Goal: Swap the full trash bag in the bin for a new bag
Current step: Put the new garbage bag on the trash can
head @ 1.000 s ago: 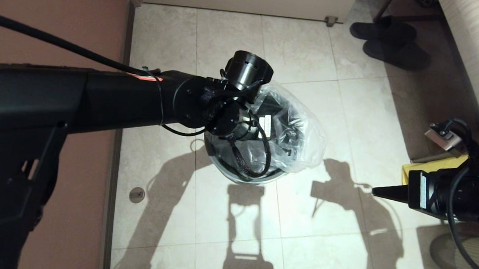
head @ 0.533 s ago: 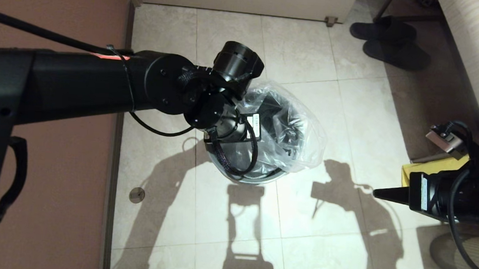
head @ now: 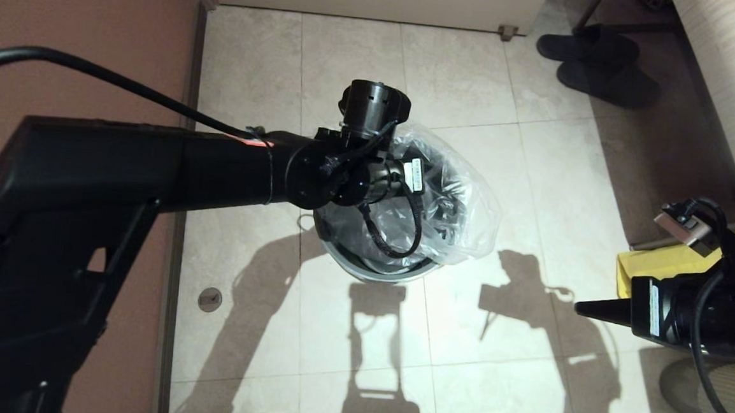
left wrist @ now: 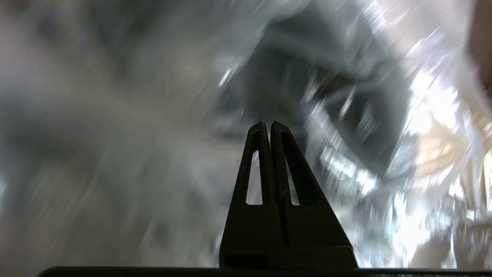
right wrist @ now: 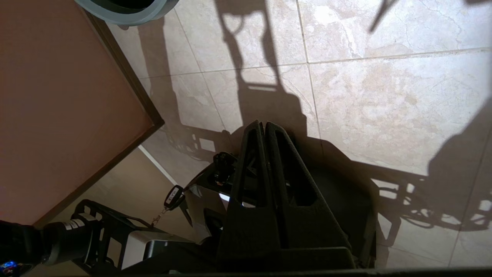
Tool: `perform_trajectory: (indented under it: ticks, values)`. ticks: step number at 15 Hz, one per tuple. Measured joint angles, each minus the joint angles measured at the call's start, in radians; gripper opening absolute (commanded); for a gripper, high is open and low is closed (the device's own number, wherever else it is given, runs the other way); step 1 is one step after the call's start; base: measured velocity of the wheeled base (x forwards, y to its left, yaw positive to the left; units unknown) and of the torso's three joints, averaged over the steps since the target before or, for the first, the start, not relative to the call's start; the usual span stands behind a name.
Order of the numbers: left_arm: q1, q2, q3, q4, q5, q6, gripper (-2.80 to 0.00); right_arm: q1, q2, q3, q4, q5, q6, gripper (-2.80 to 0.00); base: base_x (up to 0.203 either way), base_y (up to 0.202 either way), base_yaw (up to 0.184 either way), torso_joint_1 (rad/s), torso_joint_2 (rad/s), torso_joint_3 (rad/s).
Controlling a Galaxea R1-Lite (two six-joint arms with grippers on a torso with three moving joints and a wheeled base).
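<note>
The bin is standing on the tiled floor near the middle of the scene, close to the reddish wall on the left. The bag is lying crumpled over the bin's mouth, bulging up and spilling past the rim to the right and far side, while the near rim is showing bare. The left arm is reaching in from the left, its wrist hanging over the bin's mouth and its left gripper pointing down into the bag. In the left wrist view its fingers are pressed tip to tip, with nothing visible between them, and blurred crinkled plastic is filling the background. The right gripper is sitting idle at the near right, well apart from the bin, its fingers likewise clenched on nothing above the bare floor. A yellow sheet is lying behind the right arm, and dark slippers are resting at the far right.
</note>
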Motion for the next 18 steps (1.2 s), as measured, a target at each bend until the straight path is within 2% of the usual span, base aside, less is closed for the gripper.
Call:
perform_trajectory:
  ticks: [2, 3, 5, 8, 11, 15, 16, 18]
  values:
    - [0.01, 0.039, -0.007, -0.148, -0.059, 0.106, -2.8, 0.0, 0.0, 0.001, -0.001, 0.001, 0.0, -2.8, 0.0, 0.0, 0.0, 0.0, 0.0, 0.0]
    - [0.012, 0.051, -0.008, -0.171, -0.084, 0.148, -2.8, 0.0, 0.001, 0.002, -0.008, 0.001, 0.0, -2.8, 0.0, 0.0, 0.0, 0.0, 0.0, 0.0]
    - [0.021, 0.071, -0.008, -0.123, -0.092, 0.183, -2.8, 0.0, 0.004, 0.012, -0.035, 0.002, 0.0, -2.8, 0.0, 0.0, 0.0, 0.0, 0.0, 0.0]
    - [0.038, 0.059, -0.019, 0.006, -0.092, 0.21, -2.8, 0.0, 0.01, 0.057, -0.089, 0.002, 0.0, -2.8, 0.0, 0.0, 0.0, 0.0, 0.0, 0.0]
    - [0.042, -0.007, -0.023, 0.144, -0.094, 0.217, -2.8, -0.001, 0.013, 0.089, -0.111, 0.001, 0.0, -2.8, 0.0, 0.0, 0.0, 0.0, 0.0, 0.0]
    - [0.035, -0.064, -0.021, 0.419, -0.097, 0.218, -2.8, 0.0, 0.009, 0.087, -0.114, 0.002, 0.002, -2.8, 0.0, 0.0, 0.0, 0.0, 0.0, 0.0]
    - [0.035, -0.068, -0.019, 0.459, -0.098, 0.194, -2.8, 0.0, 0.008, 0.073, -0.12, 0.009, 0.005, -2.8, 0.0, 0.0, 0.0, 0.0, 0.0, 0.0]
    - [0.036, -0.072, -0.014, 0.41, -0.097, 0.115, -2.8, 0.003, 0.009, 0.006, -0.141, 0.049, 0.046, -2.8, 0.0, 0.0, 0.0, 0.0, 0.0, 0.0]
